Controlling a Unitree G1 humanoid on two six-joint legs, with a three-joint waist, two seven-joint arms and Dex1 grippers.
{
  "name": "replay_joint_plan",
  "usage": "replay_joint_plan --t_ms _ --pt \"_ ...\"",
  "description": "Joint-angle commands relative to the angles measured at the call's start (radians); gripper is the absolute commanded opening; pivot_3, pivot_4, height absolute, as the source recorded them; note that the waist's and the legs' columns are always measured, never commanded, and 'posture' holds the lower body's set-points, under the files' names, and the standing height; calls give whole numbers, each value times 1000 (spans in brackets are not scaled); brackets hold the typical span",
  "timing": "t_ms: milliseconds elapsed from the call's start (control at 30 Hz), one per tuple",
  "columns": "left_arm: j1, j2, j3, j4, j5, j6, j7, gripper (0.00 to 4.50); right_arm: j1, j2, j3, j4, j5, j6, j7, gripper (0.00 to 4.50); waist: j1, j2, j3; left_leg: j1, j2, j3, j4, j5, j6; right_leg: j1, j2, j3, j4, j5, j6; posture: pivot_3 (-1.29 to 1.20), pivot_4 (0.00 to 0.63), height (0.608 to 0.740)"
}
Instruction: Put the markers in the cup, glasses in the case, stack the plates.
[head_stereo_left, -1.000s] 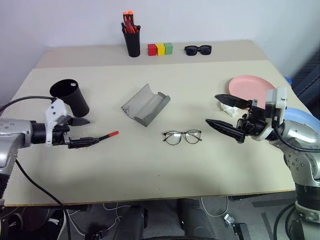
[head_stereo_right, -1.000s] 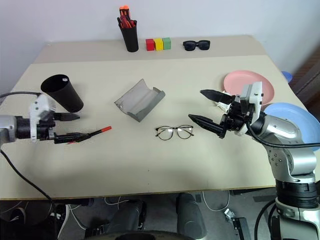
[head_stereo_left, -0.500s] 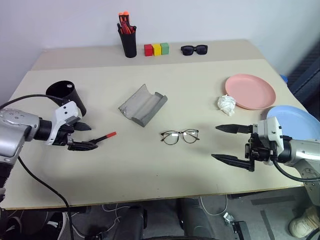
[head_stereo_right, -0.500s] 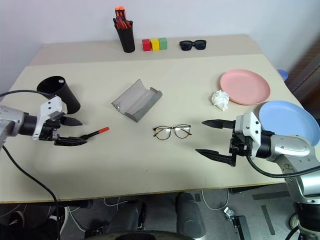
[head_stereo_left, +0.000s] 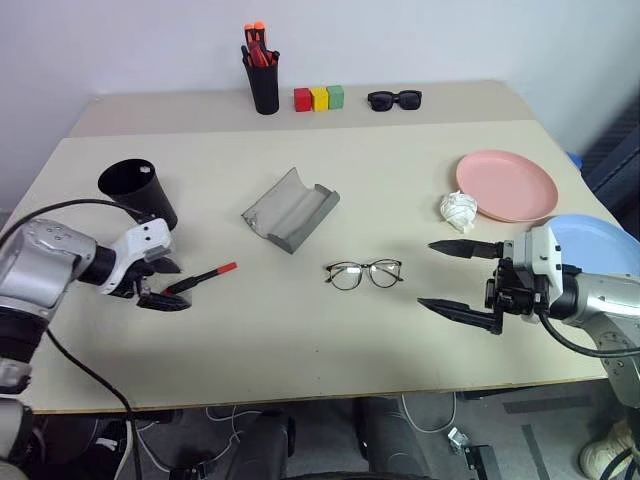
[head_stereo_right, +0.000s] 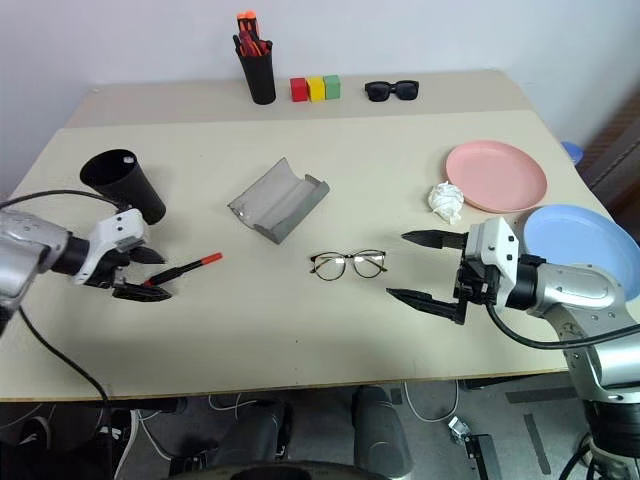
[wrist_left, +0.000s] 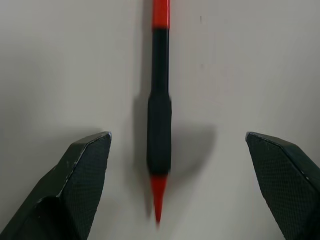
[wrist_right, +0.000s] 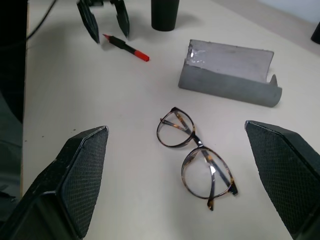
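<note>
Left gripper (wrist_left: 159, 190) straddles the marker (head_stereo_left: 198, 279) lying on the table (head_stereo_left: 300, 330), fingers apart, not yet touching the barrel. Risk: marker is slim & round, so uneven closing may roll it out or pinch only its tip. Right gripper (head_stereo_left: 462, 277) open, empty, near the glasses (head_stereo_left: 364, 272). Cup (head_stereo_left: 139, 193) just beyond the left gripper, looks empty. Case (head_stereo_left: 290, 209) open, nothing inside. Pen holder (head_stereo_left: 264, 82) at the back holds orange-capped pens. Pink plate (head_stereo_left: 506, 185) & blue plate (head_stereo_left: 600, 242) unstacked, at robot's right.

My left wrist view cuts off the marker (wrist_left: 159, 125) at its red end — in my left eye view the blue plate (head_stereo_left: 600, 240) runs off-frame, partly behind my right arm.
</note>
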Motion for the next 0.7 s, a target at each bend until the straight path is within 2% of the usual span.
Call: replay_joint_plan --t_ms 33,200,400,567,667,700 --pt "-15 -6 -20 70 44 -41 -5 2584 -20 4 -13 -16 3 -11 -17 4500 0 0 0 0 0 0 0 0 0 0 0 0 0 0 0 0 150 740" --pt "-17 19 -78 109 98 -54 -92 155 -46 -2 -22 1 4 -10 -28 4500 -6 1 -1 1 0 1 0 0 0 0 0 0 0 0 0 0 150 740" --pt "-60 -22 -5 90 28 -1 -94 65 -60 4 -10 7 -2 -13 -41 4500 -5 2 -1 1 0 1 0 0 0 0 0 0 0 0 0 0 150 740" --pt "-138 -91 201 -16 -230 239 -99 65 -73 15 4 21 -12 -18 -46 4500 2 -2 1 -1 0 -1 2 0 0 0 0 -1 1 0 0 0 150 740" --pt "-188 -152 332 -22 -317 211 -8 65 -81 20 8 28 -17 -20 -49 4500 3 -3 1 -1 0 -2 3 0 0 0 0 -1 0 0 0 0 150 740" --pt "-208 -183 386 -18 -333 152 46 65 -85 24 11 28 -19 -20 -51 4500 2 -2 1 -1 0 -2 3 0 0 0 0 -1 1 0 0 0 150 740"
